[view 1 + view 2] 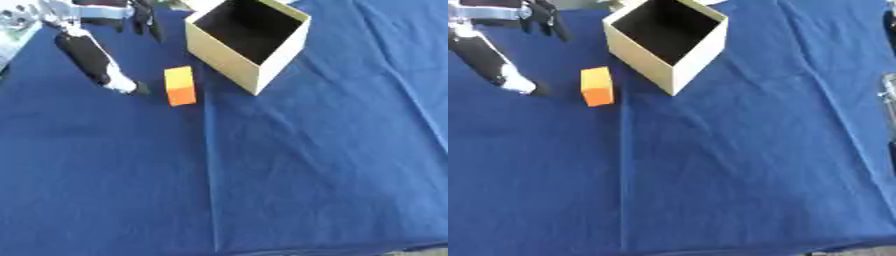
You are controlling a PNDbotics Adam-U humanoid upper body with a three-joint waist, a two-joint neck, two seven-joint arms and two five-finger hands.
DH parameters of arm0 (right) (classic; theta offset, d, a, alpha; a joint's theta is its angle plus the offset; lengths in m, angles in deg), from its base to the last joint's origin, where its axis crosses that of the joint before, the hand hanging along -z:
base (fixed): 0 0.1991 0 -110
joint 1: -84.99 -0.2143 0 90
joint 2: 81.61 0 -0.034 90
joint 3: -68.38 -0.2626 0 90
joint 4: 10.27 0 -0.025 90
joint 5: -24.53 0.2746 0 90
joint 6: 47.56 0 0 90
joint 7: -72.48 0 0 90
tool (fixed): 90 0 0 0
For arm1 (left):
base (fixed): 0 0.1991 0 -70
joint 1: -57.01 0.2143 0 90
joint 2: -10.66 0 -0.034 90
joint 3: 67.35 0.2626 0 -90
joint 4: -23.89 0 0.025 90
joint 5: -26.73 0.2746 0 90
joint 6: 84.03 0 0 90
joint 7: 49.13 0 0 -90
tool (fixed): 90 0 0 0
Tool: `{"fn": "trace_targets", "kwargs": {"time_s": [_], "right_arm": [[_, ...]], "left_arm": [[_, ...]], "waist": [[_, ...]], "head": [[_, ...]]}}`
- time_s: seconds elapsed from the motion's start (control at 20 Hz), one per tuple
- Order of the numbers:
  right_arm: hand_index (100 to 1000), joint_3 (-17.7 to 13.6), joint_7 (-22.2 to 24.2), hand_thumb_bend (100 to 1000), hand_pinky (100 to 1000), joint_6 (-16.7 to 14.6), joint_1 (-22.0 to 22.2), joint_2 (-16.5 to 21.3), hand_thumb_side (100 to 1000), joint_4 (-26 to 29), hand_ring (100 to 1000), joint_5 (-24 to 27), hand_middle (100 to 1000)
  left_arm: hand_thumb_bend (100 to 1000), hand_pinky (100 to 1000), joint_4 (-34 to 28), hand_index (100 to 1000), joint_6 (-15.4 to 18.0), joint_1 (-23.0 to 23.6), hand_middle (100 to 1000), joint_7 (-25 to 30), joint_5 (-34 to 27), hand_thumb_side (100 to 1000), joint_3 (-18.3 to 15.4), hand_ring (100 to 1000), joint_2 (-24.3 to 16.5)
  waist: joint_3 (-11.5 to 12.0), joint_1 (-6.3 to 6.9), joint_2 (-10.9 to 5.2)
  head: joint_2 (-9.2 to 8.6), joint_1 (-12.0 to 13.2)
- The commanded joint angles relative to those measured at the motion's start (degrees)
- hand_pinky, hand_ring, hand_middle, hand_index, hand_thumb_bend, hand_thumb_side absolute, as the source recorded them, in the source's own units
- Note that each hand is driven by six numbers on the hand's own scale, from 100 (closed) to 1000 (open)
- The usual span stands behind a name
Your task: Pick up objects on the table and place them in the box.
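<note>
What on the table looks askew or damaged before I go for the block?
Nothing looks damaged or spilled. The open box sits turned, one corner toward the camera, upright. The yellow-and-orange block lies apart from it on the blue cloth, which has creases. The left hand hovers beside the block.

Left hand (96,20) cut off at the top edge; box (229,59) interior dark.

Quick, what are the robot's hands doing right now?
Left hand: open, fingers bent, holding nothing, beside the orange block.
Right hand: only a sliver at the right edge, cannot tell.
</note>
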Motion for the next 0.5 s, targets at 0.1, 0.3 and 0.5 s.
{"fn": "trace_targets", "kwargs": {"time_s": [0.1,0.3,0.5], "right_arm": [[765,-0.5,0.1,100,795,0.0,-0.5,0.6,800,0.9,736,0.2,671],[765,-0.5,0.2,100,794,0.1,-0.6,0.2,801,0.9,735,0.3,670],[765,-0.5,0.3,100,794,0.2,-0.7,0.0,800,0.9,735,0.3,670]], "left_arm": [[558,710,0.5,872,0.1,-1.2,809,0.1,0.7,417,-0.7,815,-0.8],[608,706,5.4,874,-2.8,-2.3,809,1.4,2.4,442,-0.7,814,2.1],[662,709,10.7,886,-4.0,-3.5,814,0.8,3.2,464,-0.4,819,4.6]], "waist": [[-0.1,-0.05,-1.51],[-0.3,0.00,-1.77],[-0.5,0.06,-1.79]], "head": [[0.83,0.4],[1.63,1.3],[2.12,1.8]]}}
